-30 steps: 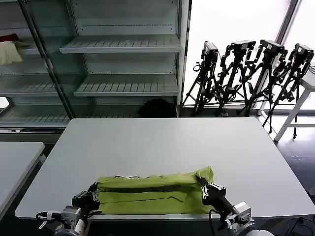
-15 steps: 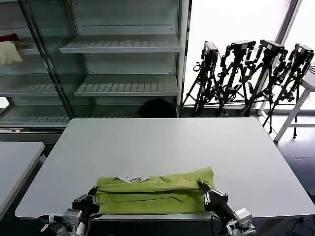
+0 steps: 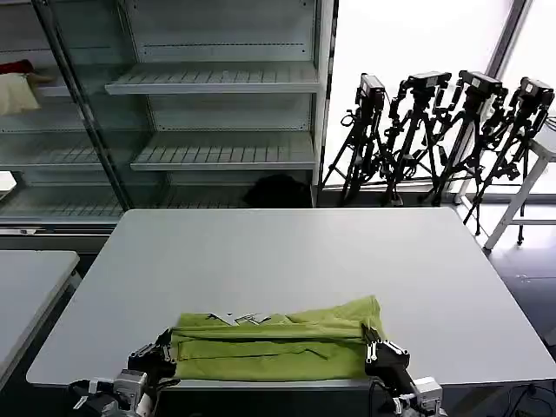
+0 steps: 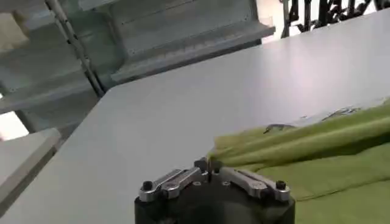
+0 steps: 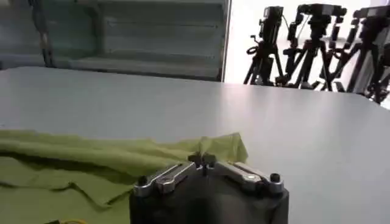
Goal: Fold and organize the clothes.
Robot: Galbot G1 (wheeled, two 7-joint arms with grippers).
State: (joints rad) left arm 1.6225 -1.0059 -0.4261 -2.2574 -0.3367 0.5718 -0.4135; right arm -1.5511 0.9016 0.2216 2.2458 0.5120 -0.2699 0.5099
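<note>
The lime-green shirt [image 3: 269,347] lies folded into a long band along the front edge of the white table [image 3: 287,252]. At the band's left end my left gripper [image 3: 165,346] is shut on the fabric; in the left wrist view its fingertips [image 4: 209,165] meet on a pinch of the shirt [image 4: 317,158]. My right gripper [image 3: 372,347] is at the band's right end, shut on that corner. The right wrist view has its closed tips [image 5: 202,160] against the bunched cloth of the shirt [image 5: 91,161]. The collar area lies at the band's far edge.
Behind the table stands an empty glass-fronted shelving unit [image 3: 208,78], with a cream and red cloth bundle [image 3: 17,87] on a shelf at far left. Several camera tripods [image 3: 434,130] stand at the back right. A second table [image 3: 26,278] is to the left.
Both grippers have moved only a little, and the shirt has stayed in much the same place along the table's front edge. The collar area has come into sight at the band's far edge.
</note>
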